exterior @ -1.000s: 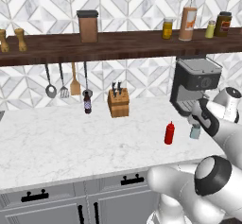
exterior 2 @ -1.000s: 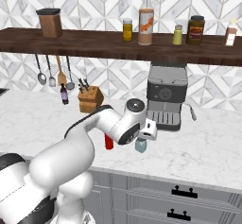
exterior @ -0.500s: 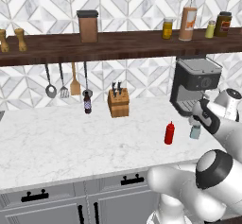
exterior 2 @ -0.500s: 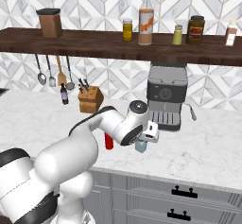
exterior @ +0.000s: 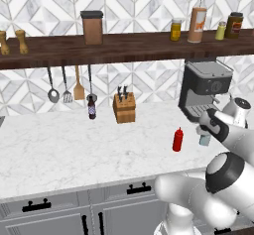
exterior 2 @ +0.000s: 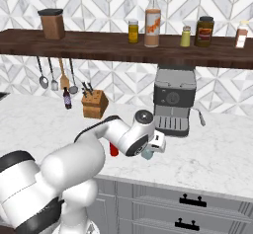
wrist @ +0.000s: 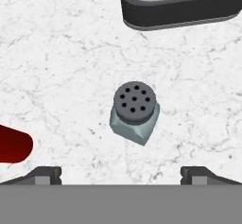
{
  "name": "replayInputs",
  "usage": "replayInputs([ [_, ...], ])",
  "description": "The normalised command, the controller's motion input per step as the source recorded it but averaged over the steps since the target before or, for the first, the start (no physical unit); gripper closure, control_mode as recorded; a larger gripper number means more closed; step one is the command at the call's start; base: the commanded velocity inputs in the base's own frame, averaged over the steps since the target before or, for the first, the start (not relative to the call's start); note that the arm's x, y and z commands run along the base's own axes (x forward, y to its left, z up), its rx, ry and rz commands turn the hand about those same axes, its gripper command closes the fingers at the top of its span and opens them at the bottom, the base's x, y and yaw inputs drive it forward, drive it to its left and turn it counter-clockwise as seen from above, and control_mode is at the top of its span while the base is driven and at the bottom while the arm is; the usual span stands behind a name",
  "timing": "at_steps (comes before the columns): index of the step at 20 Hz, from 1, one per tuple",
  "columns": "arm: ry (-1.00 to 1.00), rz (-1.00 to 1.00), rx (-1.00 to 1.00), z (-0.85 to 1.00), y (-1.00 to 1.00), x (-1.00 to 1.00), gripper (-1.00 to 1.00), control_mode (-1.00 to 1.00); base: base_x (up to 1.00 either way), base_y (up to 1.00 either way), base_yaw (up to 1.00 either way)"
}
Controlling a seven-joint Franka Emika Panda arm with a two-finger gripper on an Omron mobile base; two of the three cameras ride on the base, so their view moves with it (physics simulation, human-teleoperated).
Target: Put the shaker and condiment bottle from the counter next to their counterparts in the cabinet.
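The pale blue-grey shaker stands upright on the marble counter, its dark perforated cap facing the hand camera. My gripper hovers straight above it, open, with nothing between the fingertips. From the base the shaker sits just under my hand, in front of the coffee machine. The red condiment bottle stands a little to the shaker's left, and its side shows in the hand view. The dark wooden cabinet shelf runs along the wall above.
On the shelf stand a yellow-green shaker, a tall clear bottle with an orange label and jars. The coffee machine is right behind the shaker. A knife block and hanging utensils are further left.
My hand has sunk slightly towards the shaker. The shaker and the red bottle have stayed put.
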Motion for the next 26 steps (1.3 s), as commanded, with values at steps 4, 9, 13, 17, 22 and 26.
replayInputs([
  [4,0.0,-0.02,0.0,-0.03,0.0,0.19,-1.0,-1.0,0.0,0.0,0.0],
  [9,0.0,-0.02,0.0,-0.1,0.0,0.12,-1.0,-1.0,0.0,0.0,0.0],
  [13,0.0,0.0,0.01,-0.02,0.0,0.01,-1.0,-1.0,0.0,0.0,0.0],
  [17,0.0,0.0,0.0,-0.14,-0.05,0.38,-1.0,-1.0,0.0,0.0,0.0],
  [22,0.0,0.0,0.0,-0.2,0.0,0.39,-1.0,-1.0,0.0,0.0,0.0],
  [26,0.0,0.0,0.0,-0.08,-0.01,0.06,-1.0,-1.0,0.0,0.0,0.0],
])
